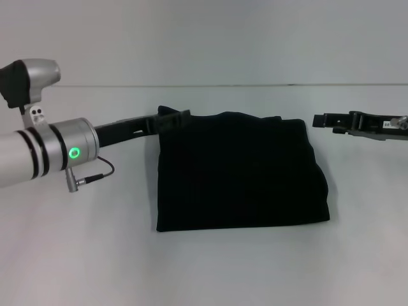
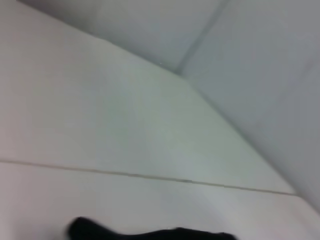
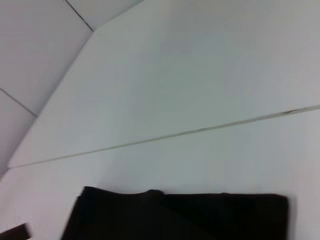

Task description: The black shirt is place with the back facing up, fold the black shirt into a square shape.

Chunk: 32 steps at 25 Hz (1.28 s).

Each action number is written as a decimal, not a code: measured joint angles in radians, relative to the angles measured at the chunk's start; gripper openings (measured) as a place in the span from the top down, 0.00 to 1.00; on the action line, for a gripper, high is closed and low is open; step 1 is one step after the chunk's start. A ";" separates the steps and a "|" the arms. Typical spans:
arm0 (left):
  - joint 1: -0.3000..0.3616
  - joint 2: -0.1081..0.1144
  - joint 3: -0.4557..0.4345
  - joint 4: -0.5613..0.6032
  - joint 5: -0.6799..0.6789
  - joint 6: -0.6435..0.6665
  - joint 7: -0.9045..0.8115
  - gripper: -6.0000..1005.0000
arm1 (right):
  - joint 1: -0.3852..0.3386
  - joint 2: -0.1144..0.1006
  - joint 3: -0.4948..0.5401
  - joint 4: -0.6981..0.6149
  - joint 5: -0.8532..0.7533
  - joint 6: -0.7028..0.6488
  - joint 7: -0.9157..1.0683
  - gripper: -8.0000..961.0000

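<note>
The black shirt (image 1: 239, 172) lies folded into a rough square in the middle of the white table (image 1: 83, 255), plain black side up. My left gripper (image 1: 175, 118) reaches in from the left and sits at the shirt's far left corner, which puckers up slightly there. My right gripper (image 1: 319, 120) hovers just off the shirt's far right corner, apart from the cloth. The left wrist view catches only a strip of the shirt (image 2: 150, 234) along its edge. In the right wrist view the shirt's far edge (image 3: 180, 215) shows, with a small black tip (image 3: 15, 232) beside it.
A thin cable (image 1: 95, 173) hangs from my left arm (image 1: 44, 153) over the table on the left. The table's far edge meets a pale wall (image 1: 223, 38) behind the shirt.
</note>
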<state>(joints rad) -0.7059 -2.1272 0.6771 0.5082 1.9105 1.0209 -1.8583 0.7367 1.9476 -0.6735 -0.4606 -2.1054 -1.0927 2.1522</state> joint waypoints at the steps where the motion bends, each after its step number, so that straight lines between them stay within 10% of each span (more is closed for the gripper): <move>1: -0.005 0.000 0.010 -0.004 0.002 -0.029 -0.020 0.07 | 0.000 -0.005 0.000 0.000 0.000 -0.014 0.018 0.30; 32: -0.136 -0.011 0.197 -0.127 0.025 -0.388 -0.089 0.16 | 0.033 0.057 -0.088 0.038 -0.007 0.105 0.065 0.27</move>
<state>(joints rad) -0.8419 -2.1379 0.8740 0.3812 1.9352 0.6325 -1.9478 0.7699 2.0044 -0.7619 -0.4221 -2.1123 -0.9875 2.2172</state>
